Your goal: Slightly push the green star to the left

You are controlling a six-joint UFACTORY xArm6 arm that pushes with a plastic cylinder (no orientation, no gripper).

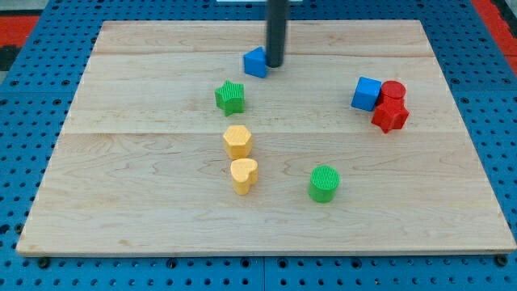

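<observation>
Board (121, 202) holds all blocks. Green star (230, 97) left of centre, above yellow blocks (237, 141). Rod upright from view's top; my tip (275, 65) touching small blue block (255, 61), up-right of star, apart. No jaws to tell.

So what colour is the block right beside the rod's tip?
Blue: the small blue block sits against my tip on its left, clearest in the camera view.

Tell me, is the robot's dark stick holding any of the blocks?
No, nothing is held. My tip can only push. It stands beside the small blue block near the view's top, on that block's right, and up and to the right of the green star block.
</observation>
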